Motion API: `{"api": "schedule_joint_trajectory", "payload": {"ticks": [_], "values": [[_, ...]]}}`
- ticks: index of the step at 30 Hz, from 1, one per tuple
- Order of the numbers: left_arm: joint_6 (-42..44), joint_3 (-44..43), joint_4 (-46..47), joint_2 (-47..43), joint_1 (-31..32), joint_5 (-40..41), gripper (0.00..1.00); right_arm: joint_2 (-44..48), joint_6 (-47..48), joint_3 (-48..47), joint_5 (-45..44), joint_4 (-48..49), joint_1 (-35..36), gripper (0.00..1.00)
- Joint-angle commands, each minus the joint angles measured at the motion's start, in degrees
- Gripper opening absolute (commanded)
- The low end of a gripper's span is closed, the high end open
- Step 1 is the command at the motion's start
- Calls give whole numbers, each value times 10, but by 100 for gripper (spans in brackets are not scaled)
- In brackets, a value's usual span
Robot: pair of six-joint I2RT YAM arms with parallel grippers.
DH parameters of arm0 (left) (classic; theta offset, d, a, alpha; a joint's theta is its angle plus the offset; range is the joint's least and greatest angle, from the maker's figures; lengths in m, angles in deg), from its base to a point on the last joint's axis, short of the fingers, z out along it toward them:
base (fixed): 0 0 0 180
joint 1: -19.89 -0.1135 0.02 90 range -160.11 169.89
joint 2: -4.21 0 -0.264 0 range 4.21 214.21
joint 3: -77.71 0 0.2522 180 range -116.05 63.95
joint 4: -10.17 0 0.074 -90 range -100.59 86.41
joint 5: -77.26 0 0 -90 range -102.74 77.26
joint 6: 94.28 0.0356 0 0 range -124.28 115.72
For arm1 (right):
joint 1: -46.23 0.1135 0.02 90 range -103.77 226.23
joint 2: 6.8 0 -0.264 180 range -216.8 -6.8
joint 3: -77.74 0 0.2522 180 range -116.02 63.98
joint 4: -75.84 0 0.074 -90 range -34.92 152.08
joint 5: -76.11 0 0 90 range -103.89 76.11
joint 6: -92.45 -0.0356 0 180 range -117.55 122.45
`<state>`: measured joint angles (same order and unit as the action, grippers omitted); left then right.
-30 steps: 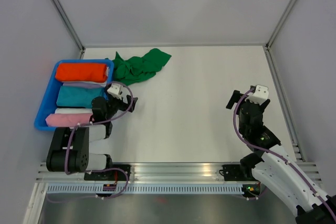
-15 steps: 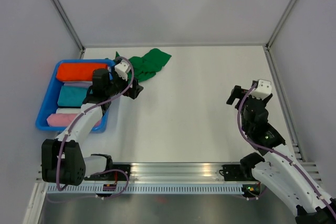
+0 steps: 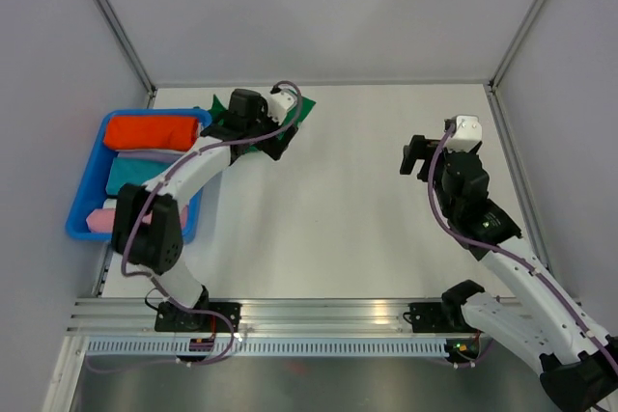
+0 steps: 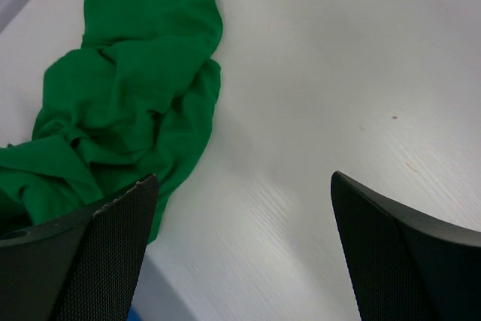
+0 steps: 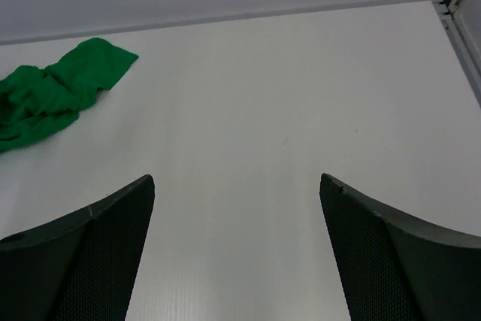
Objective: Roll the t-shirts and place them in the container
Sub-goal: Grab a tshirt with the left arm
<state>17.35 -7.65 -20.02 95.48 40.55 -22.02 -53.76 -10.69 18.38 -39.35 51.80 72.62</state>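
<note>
The emerald-green t-shirt (image 3: 224, 124) lies crumpled at the far left of the white table, beside the blue bin. It fills the upper left of the left wrist view (image 4: 128, 95) and shows small in the right wrist view (image 5: 52, 99). My left gripper (image 3: 278, 142) is open and empty, hovering over the shirt's near right edge; its left finger (image 4: 83, 261) is over the cloth's edge, with bare table between the jaws (image 4: 244, 261). My right gripper (image 3: 415, 156) is open and empty above the table's right half (image 5: 237, 253), far from the shirt.
A blue bin (image 3: 82, 205) at the left edge holds rolled cloths: an orange-red one (image 3: 150, 132), a teal one (image 3: 140, 176) and a pink one (image 3: 101, 222). Grey walls and metal posts enclose the table on three sides.
My left arm has swung from beside the bin out to the far left, bringing its gripper to the green shirt. My right gripper has shifted a little left and farther out.
</note>
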Motion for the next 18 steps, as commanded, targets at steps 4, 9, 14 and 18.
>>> {"api": "schedule_joint_trajectory", "payload": {"ticks": [4, 9, 14, 18], "values": [[16, -129, -37, 205, 0, 145, 100, -39, -16, -27, 93, -1, 1, 93], [19, -175, -67, 276, -1, 166, 100, -60, -28, -41, 123, -24, 0, 91], [25, -207, -70, 312, -3, 178, 100, -54, -28, -14, 117, -9, 0, 91], [21, -251, -71, 366, -15, 202, 93, -52, -24, -8, 118, -8, 0, 91]]}}
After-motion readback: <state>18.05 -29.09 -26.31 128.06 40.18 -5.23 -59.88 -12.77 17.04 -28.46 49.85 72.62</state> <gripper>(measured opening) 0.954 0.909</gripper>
